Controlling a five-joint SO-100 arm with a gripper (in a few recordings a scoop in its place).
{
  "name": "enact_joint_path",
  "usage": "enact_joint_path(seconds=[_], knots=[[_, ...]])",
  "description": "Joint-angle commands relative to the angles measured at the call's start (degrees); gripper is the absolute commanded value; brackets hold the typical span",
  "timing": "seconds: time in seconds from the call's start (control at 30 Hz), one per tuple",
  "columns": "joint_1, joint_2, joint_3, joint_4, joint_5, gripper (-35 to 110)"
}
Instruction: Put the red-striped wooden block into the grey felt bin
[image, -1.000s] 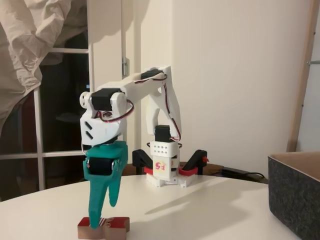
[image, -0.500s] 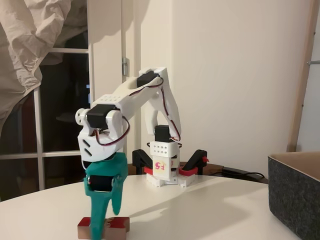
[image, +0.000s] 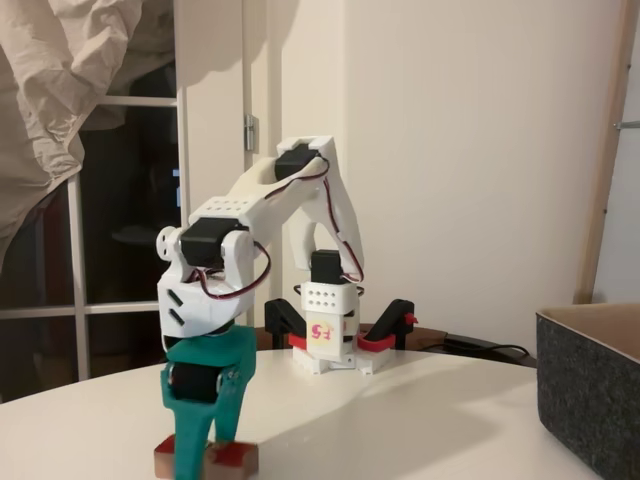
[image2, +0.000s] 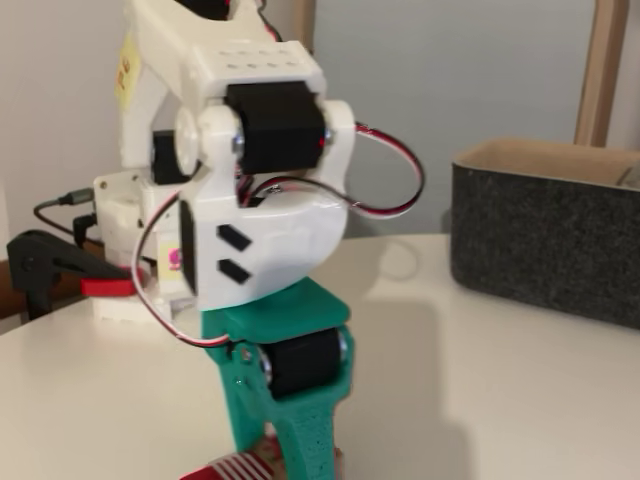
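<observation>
The red-striped wooden block (image: 232, 458) lies flat on the white table at the bottom left; its red and white striped end (image2: 225, 470) peeks out at the bottom edge. My green gripper (image: 207, 452) points down at a slant over the block. One finger (image: 190, 440) stands in front of the block and the other behind it. The jaws stand apart around the block, which rests on the table. In the other fixed view the gripper (image2: 295, 455) covers most of the block. The grey felt bin (image: 590, 395) stands at the far right, well away from the gripper, and its dark wall (image2: 545, 245) shows at the right.
The white arm base (image: 325, 335) is clamped at the back of the round white table (image: 400, 420), with black and red clamps beside it. A window and crumpled cloth fill the back left. Open tabletop lies between the gripper and the bin.
The arm has come down, bringing the gripper lower over the block. The finger spacing has narrowed. The block has stayed in place on the table.
</observation>
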Motion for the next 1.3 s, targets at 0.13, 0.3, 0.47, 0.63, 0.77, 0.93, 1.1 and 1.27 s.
enact_joint_path(seconds=[0.13,0.3,0.47,0.63,0.77,0.93,1.1,1.27], knots=[[2.1,-0.4,0.7,-1.8,-1.6,11],[3.1,0.9,0.2,-2.0,-1.8,10],[4.1,2.7,-1.9,-2.0,-1.4,10],[5.3,7.0,-2.9,-2.0,-1.4,13],[6.2,12.0,-3.1,-2.1,-1.8,12],[6.9,18.5,-3.1,-2.5,-2.5,12],[6.9,23.9,-3.0,-5.5,-3.5,11],[6.7,27.9,-3.0,-8.7,-4.9,9]])
